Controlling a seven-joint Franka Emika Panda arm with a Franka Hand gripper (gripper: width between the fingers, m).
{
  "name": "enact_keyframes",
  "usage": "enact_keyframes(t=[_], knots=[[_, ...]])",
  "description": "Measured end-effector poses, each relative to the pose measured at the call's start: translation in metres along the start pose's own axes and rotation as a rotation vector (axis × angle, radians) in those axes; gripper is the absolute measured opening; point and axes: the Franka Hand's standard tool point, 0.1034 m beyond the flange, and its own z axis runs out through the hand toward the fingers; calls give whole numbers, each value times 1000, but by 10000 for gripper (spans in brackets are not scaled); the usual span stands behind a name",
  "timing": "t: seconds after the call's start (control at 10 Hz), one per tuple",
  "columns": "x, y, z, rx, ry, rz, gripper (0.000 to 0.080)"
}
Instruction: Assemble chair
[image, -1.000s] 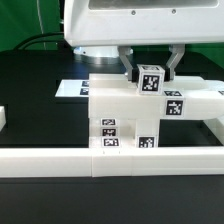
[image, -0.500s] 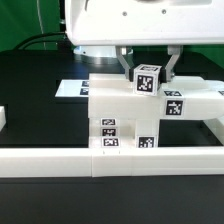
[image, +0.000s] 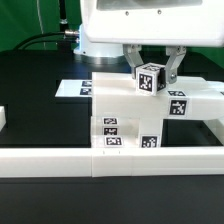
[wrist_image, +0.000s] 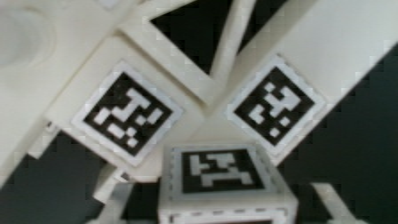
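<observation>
My gripper (image: 151, 74) is shut on a small square white chair leg (image: 149, 78) with a tag on its face. I hold the leg upright on top of the partly built chair (image: 120, 110), a blocky white body with several tags that stands against the rail. In the wrist view the leg (wrist_image: 217, 172) sits between my fingers (wrist_image: 118, 194), and two tagged white panels (wrist_image: 128, 108) of the chair spread out beyond it. Where the leg's lower end meets the chair is hidden.
A long low white rail (image: 60, 160) runs across the front of the black table. The marker board (image: 72, 88) lies flat behind the chair. A small white part (image: 3, 118) shows at the exterior view's left edge. Cables run at the back left.
The wrist has turned a lot, and the leg has twisted well round with it in the same spot on the chair. The chair body has shifted slightly to the right.
</observation>
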Motion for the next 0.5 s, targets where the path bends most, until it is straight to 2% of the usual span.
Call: enact_keyframes(t=[0.2,0.3,0.4,0.5], knots=[[-2,-2,0,11,-3,68,284],[-2,-2,1,11,-4,48,386],[-2,-3,0,13,-3,6,525],[-1,-4,-1,17,-3,-17,610]])
